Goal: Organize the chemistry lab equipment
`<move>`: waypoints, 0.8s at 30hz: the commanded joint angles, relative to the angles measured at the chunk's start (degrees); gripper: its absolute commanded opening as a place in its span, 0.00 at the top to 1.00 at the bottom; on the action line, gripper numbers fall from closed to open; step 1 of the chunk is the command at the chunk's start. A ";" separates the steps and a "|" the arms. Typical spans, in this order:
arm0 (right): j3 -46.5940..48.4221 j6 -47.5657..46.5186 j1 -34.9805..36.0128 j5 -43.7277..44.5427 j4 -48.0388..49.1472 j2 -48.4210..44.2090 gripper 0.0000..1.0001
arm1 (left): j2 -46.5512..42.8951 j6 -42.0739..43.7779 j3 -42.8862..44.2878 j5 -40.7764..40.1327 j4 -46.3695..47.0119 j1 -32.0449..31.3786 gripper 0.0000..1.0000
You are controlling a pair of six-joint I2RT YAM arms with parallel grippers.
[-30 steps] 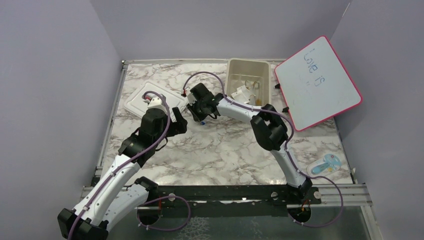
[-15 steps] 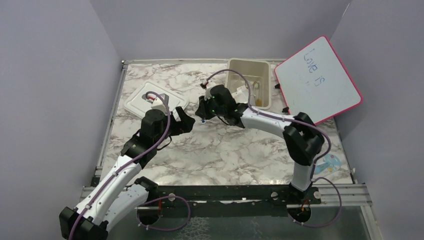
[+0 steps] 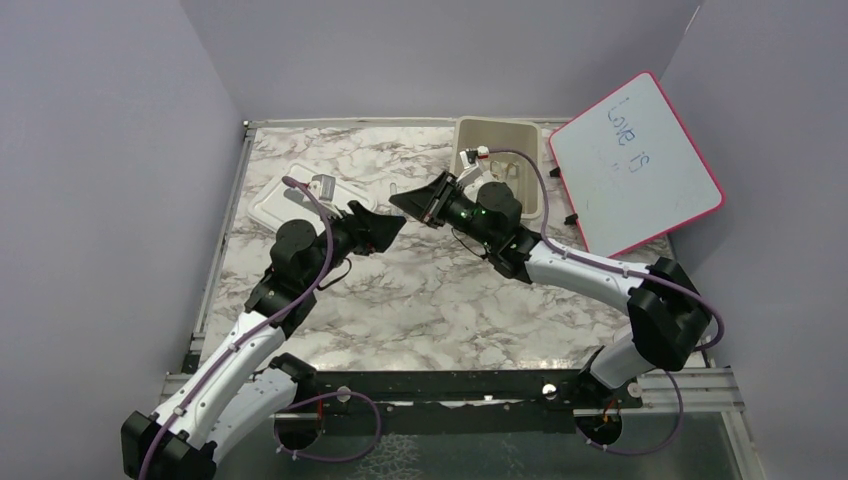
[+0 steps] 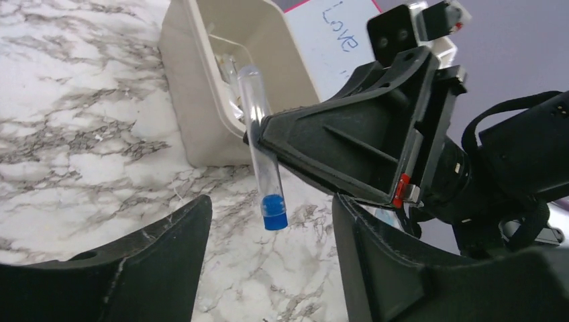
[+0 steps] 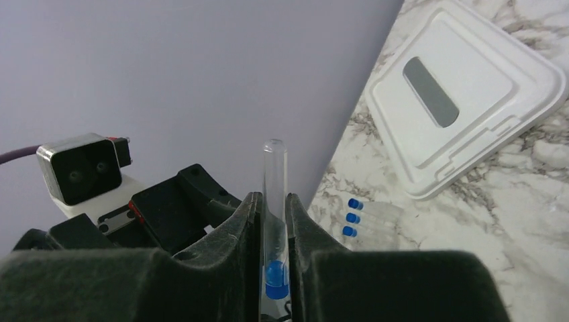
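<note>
My right gripper (image 5: 273,201) is shut on a thin clear tube (image 5: 274,164) with a blue cap (image 4: 274,211), held cap down above the table. In the left wrist view the tube (image 4: 257,134) hangs from the right gripper's tips, and its cap sits between the spread fingers of my left gripper (image 4: 272,231) without touching them. From above, the left gripper (image 3: 388,226) and the right gripper (image 3: 397,199) meet tip to tip at mid-table. Three more blue-capped tubes (image 5: 366,218) lie on the marble.
The beige tub (image 3: 500,123), with small items inside, stands at the back behind the right wrist. Its white lid (image 3: 290,200) lies at the back left. A pink-framed whiteboard (image 3: 635,175) leans at the back right. Grey walls enclose the table.
The right gripper rose from the table with the tube and tipped level, tips now pointing left. The left gripper lifted and turned to face it, its fingers a little narrower.
</note>
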 commanded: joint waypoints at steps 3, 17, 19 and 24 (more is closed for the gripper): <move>-2.71 12.40 0.25 -2.30 7.62 -1.56 0.81 | -1.96 -4.50 -2.39 5.04 8.36 0.18 0.47; -2.55 11.46 0.23 -3.14 7.10 -1.04 0.78 | -1.11 -0.55 -1.47 7.20 4.09 0.14 0.90; -2.06 10.17 0.23 -3.24 6.09 -0.84 0.75 | -1.38 1.45 -0.72 5.72 1.63 0.13 0.97; 0.08 5.43 0.01 -4.09 1.45 -0.95 0.51 | -2.06 7.16 2.05 3.80 -4.83 0.15 1.00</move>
